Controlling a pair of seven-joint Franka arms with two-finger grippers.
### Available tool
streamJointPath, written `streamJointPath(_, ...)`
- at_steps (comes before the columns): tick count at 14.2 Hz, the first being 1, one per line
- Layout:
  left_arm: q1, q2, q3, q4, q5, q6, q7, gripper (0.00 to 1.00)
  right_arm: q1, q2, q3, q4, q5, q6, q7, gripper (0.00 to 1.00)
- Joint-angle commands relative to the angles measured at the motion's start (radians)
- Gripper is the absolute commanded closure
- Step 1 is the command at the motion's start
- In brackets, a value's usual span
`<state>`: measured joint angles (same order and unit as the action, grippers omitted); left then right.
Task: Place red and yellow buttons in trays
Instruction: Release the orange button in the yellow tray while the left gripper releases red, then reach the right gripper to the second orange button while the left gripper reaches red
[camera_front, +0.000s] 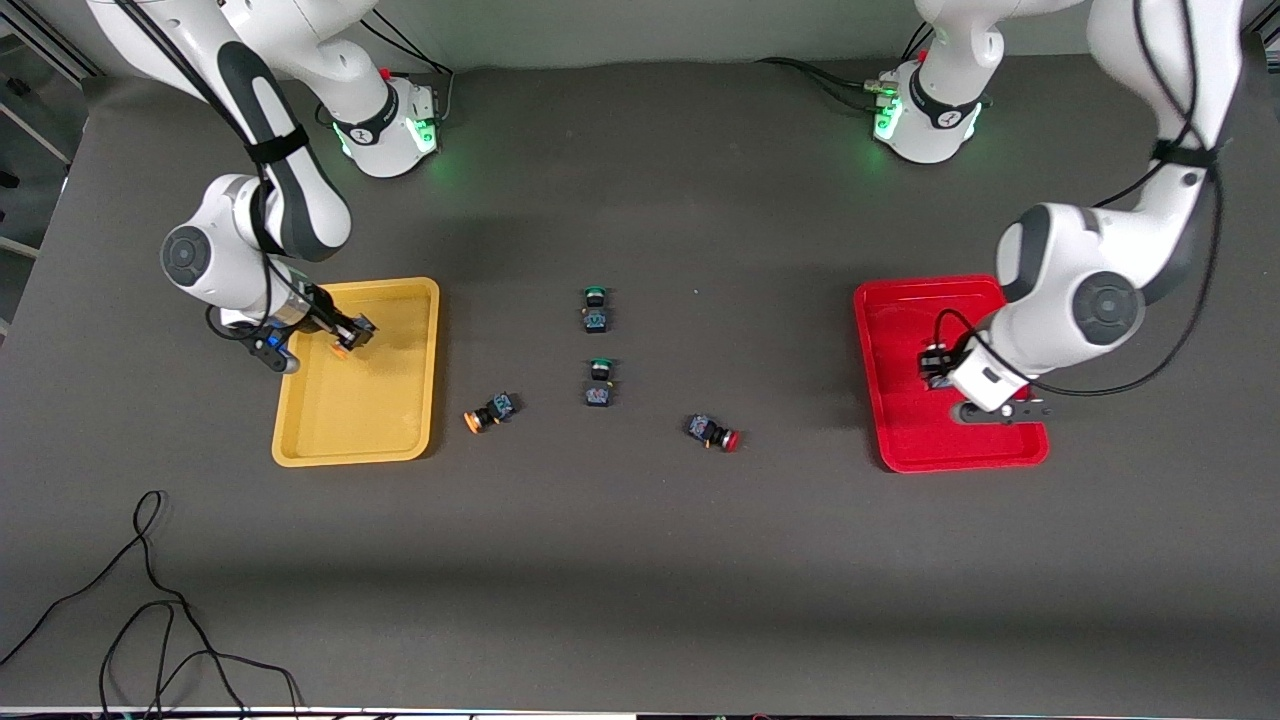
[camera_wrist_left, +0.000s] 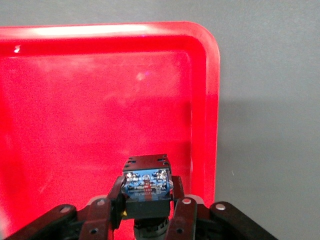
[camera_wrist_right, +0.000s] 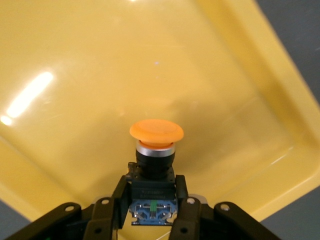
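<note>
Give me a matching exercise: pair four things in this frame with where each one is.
Things:
1. right gripper
2. left gripper
3. loose orange button
4. loose red button

Places:
A. on the table beside the yellow tray
B. over the red tray, shut on a button
C. on the table between the green buttons and the red tray
D. over the yellow tray, shut on an orange button

Pairs: 1-D, 2-B, 3-A, 4-C

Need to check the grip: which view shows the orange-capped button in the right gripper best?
Right wrist view: the orange-capped button is in plain sight at the lower middle, clamped over the yellow tray. The front view shows only a speck of cap; the left wrist view shows none of it.
</note>
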<state>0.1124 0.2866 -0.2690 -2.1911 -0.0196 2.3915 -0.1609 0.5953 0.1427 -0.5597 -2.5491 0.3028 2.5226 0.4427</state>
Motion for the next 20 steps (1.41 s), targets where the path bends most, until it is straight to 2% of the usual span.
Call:
streamJointPath(1,-0.008,0.022,-0.001,-0.128,0.001,0.213,0.003,1.0,0.003,0.037,0.004,0.01,0.036,0.033,-0.028,0.57)
streamJointPath(2,-0.008,0.034,-0.001,-0.13,0.016,0.219,0.001,1.0,0.003,0.04,0.004,0.01,0.036,0.033,-0.032,0.53)
streamJointPath(3,-0.005,0.039,-0.001,-0.127,0.023,0.221,0.003,0.89,0.003,0.038,0.003,0.01,0.036,0.032,-0.032,0.28)
streamJointPath(4,-0.005,0.039,-0.001,-0.119,0.027,0.215,0.011,0.4,0.001,0.037,0.003,0.012,0.036,0.03,-0.032,0.0)
streamJointPath(5,-0.003,0.034,-0.001,-0.114,0.027,0.212,0.011,0.0,0.0,0.035,0.003,0.012,0.036,0.03,-0.032,0.0)
streamJointPath(7,-0.002,0.005,-0.001,-0.076,0.027,0.117,0.006,0.0,0.006,0.009,0.006,0.035,0.036,0.015,-0.012,0.0)
streamJointPath(9,-0.005,-0.021,-0.003,0.05,0.026,-0.12,-0.005,0.0,0.006,-0.027,0.018,0.096,0.036,-0.036,0.001,0.0)
streamJointPath(11,-0.014,-0.024,-0.006,0.19,0.027,-0.33,-0.079,0.0,0.006,-0.011,0.078,0.221,0.036,-0.105,0.098,0.0)
streamJointPath(12,-0.032,-0.02,-0.007,0.255,0.026,-0.395,-0.124,0.0,0.006,0.021,0.114,0.292,0.036,-0.122,0.181,0.0)
streamJointPath(15,-0.114,-0.006,-0.007,0.346,0.026,-0.43,-0.325,0.0,0.006,0.145,0.225,0.499,0.038,-0.2,0.413,0.0)
streamJointPath(17,-0.18,0.043,-0.009,0.422,0.023,-0.428,-0.498,0.0,0.006,0.24,0.3,0.613,0.041,-0.199,0.564,0.0)
streamJointPath(20,-0.288,0.169,-0.009,0.583,0.013,-0.422,-0.869,0.0,0.008,0.317,0.311,0.65,0.042,-0.168,0.596,0.0)
